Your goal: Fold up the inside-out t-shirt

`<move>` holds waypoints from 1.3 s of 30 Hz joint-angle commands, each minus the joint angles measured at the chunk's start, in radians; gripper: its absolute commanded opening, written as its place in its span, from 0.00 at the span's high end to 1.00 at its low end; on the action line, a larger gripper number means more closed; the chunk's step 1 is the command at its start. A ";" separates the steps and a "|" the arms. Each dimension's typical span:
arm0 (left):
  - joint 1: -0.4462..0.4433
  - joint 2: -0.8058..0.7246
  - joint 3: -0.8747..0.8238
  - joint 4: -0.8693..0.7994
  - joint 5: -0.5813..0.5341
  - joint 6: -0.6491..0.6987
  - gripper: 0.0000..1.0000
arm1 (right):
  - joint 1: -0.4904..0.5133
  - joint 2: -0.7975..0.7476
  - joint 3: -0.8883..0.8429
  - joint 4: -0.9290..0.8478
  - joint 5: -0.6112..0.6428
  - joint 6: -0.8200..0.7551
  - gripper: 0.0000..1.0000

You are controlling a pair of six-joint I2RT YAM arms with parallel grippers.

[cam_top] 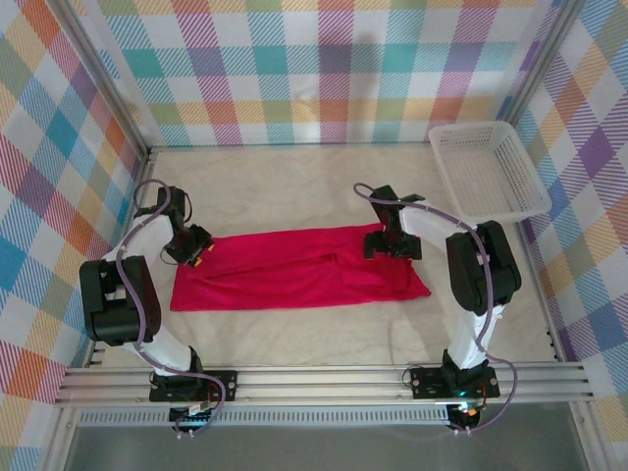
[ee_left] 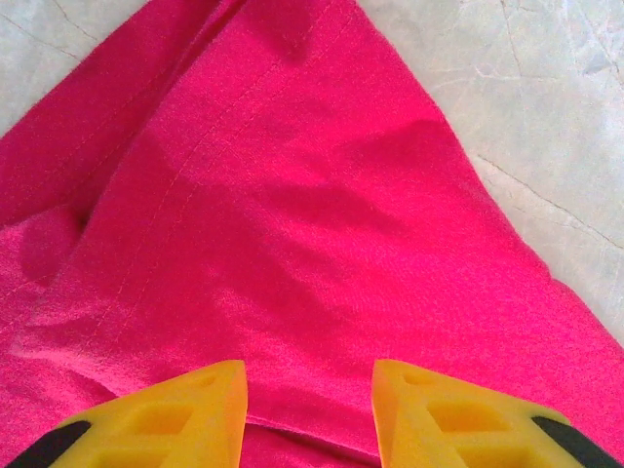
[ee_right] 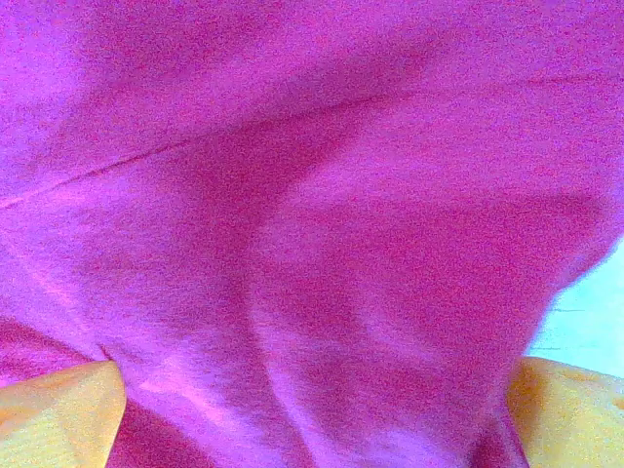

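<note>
While the red t-shirt (cam_top: 294, 270) lies spread in a long band across the middle of the table (cam_top: 285, 182), the left gripper (cam_top: 196, 249) rests over its left end with jaws partly apart, and the right gripper (cam_top: 391, 242) over its right part (jaws spread wide).

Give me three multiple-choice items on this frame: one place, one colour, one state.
1. The white basket sits at the table's: A near left, B far right, C centre.
2. The t-shirt is: A blue, B white, C red.
3. The right gripper is: A open, B shut, C holding the basket.
Key: B, it lies by the far right wall; C, the cloth is plain crimson; A, its fingers stand wide apart over the t-shirt.
</note>
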 commanded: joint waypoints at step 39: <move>-0.106 -0.121 -0.138 0.110 0.068 -0.111 0.64 | -0.037 -0.014 -0.027 0.009 -0.203 -0.068 0.96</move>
